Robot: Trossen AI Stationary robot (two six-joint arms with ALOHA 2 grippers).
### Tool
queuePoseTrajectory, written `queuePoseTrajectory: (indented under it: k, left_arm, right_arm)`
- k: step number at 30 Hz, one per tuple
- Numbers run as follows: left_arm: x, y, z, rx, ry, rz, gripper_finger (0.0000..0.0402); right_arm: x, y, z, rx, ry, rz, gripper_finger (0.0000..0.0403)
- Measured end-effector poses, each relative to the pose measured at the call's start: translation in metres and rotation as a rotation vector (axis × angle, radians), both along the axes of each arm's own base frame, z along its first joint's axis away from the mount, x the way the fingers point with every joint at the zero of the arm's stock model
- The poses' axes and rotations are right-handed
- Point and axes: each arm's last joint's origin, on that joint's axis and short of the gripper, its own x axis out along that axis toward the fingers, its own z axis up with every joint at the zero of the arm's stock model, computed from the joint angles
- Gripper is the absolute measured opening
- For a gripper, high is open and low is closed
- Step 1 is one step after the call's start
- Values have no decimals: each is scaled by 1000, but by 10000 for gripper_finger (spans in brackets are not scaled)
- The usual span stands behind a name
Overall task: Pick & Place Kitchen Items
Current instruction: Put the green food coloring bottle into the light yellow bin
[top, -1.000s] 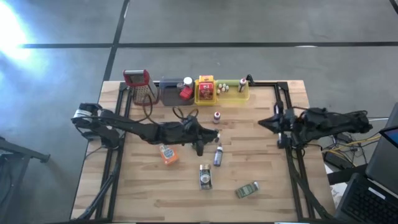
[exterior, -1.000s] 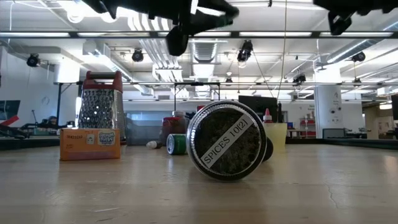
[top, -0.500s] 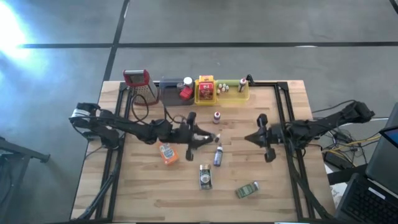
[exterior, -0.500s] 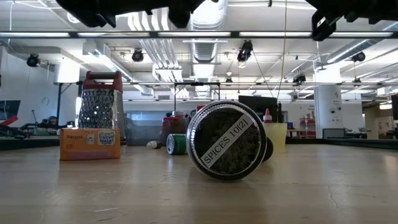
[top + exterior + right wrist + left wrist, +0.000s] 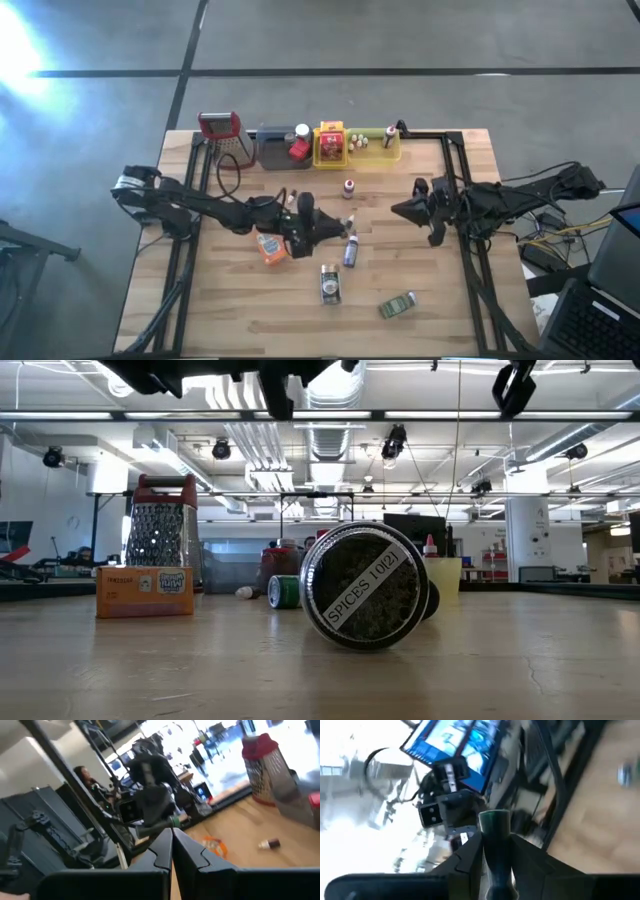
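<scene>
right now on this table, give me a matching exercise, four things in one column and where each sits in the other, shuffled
Things:
1 grater
2 orange packet
3 spice jar
4 green tin

Places:
A lying on its side, mid-table
B far edge, left of the grey tray
C rightmost loose item on the open table
D leftmost loose item on the open table

Pairs: 1-B, 2-D, 3-A, 4-C

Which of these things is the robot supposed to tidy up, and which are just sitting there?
For the job: orange packet, spice jar, green tin, small bottle, dark-capped bottle in the left gripper.
Just sitting there: grater, laptop.
</scene>
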Motion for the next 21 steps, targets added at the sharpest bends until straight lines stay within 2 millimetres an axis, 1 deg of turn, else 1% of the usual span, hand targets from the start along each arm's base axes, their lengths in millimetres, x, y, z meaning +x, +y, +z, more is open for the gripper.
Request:
queuePoseTrajectory:
  k: [6, 11, 15, 18, 21]
  left_arm:
    - [6, -1, 6, 411, 78, 155, 96]
    - [8, 0, 10, 620, 83, 187, 96]
    - [9, 0, 11, 790, 73, 198, 96]
    - [12, 1, 9, 881, 77, 210, 96]
    - [18, 1, 1, 1015, 104, 231, 96]
  right_arm:
    - [1, -8, -1, 119, 98, -49, 9]
    - [5, -16, -10, 210, 170, -32, 8]
    - [14, -24, -14, 252, 206, -2, 9]
    - [21, -31, -7, 264, 172, 45, 8]
    - [32, -38, -1, 273, 183, 94, 8]
